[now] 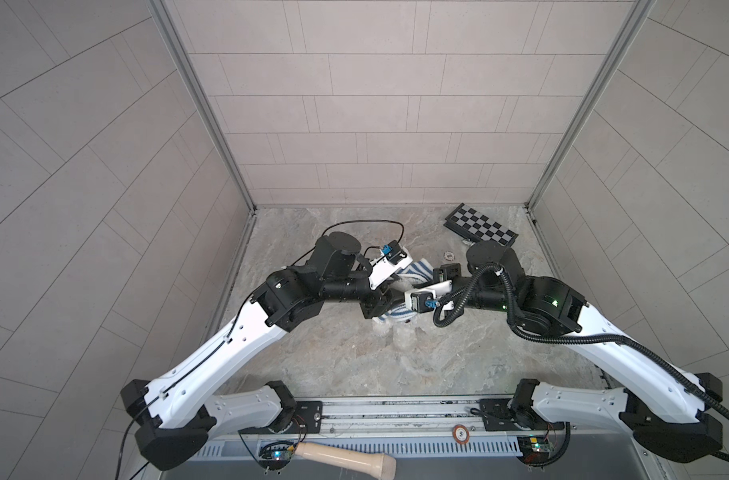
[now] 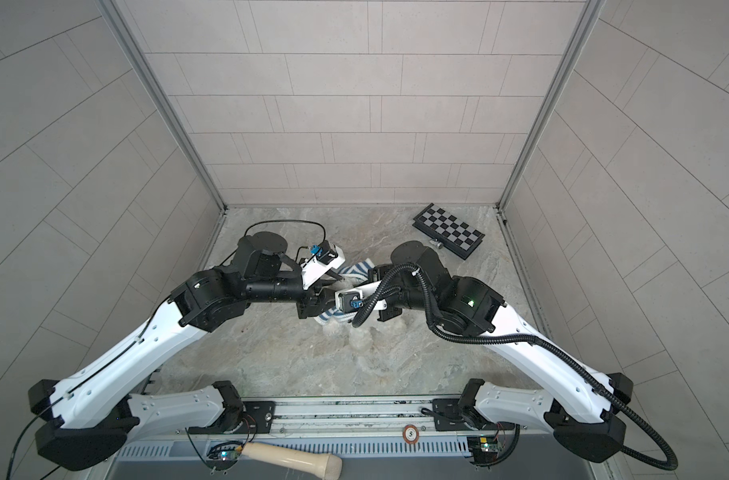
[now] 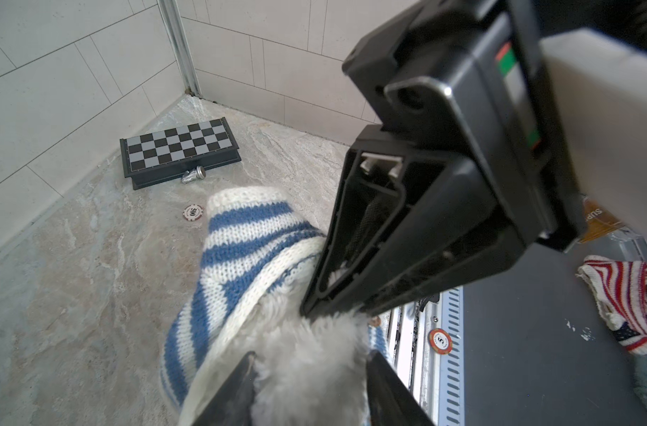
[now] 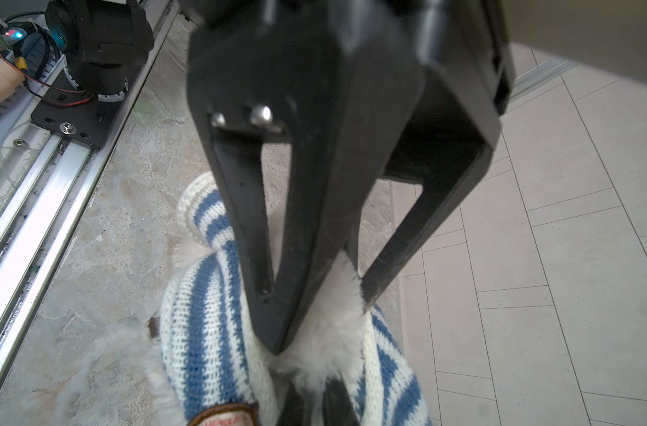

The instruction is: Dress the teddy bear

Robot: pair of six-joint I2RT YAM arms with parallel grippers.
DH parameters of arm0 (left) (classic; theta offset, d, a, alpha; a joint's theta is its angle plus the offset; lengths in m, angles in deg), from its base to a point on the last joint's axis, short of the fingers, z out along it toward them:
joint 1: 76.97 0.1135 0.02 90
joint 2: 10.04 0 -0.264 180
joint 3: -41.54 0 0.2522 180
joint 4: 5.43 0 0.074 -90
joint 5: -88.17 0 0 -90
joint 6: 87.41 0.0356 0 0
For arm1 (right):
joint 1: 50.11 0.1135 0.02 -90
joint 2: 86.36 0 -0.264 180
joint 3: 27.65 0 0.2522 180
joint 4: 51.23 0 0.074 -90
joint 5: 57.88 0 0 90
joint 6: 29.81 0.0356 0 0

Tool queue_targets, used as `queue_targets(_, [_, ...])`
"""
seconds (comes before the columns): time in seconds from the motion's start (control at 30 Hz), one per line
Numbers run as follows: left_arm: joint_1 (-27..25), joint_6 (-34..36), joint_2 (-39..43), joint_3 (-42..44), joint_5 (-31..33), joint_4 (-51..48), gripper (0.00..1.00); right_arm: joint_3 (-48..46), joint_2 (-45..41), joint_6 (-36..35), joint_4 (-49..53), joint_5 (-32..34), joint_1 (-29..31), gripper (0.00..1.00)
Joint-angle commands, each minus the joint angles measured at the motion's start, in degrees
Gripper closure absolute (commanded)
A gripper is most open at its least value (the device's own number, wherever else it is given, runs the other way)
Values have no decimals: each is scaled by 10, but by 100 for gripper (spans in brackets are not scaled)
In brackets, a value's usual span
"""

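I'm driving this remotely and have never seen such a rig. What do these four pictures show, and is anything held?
Two robot arms, each ending in a two-fingered end effector, work over a marble-look table. Both top views look down from overhead; the other two come from cameras on each wrist. In the middle lies the teddy bear, white fur, partly inside a blue-and-white striped sweater. The left end effector has its jaws apart, straddling the fur. The right end effector is shut, its tips in the fur at the sweater's opening; whether it pinches fur or knit I cannot tell. Farther back: a chessboard, a chess piece, a poker chip.
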State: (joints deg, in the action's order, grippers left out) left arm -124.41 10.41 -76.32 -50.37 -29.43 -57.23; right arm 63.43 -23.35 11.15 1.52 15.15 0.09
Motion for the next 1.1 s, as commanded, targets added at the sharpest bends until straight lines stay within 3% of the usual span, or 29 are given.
queue_targets(0.0, [-4,3,-11,8,30,4,55,6,-15,5,-29,-28,2,100])
queue_targets(0.4, [-3,12,-23,29,46,28,61,-9,-21,22,-56,-35,4,100])
queue_targets(0.6, [-3,25,-16,51,79,47,97,-21,-27,39,-83,-23,9,100])
queue_targets(0.7, [-3,23,11,74,101,92,100,-27,-35,53,-89,-6,15,100])
queue_targets(0.8, [-3,19,43,109,130,155,100,-50,-57,97,-105,5,18,71])
queue_targets(0.87, [-2,22,56,129,145,190,100,-69,-79,131,-111,13,17,61])
queue_targets(1.07, [-1,42,67,152,143,259,100,-156,-170,346,-171,95,5,52])
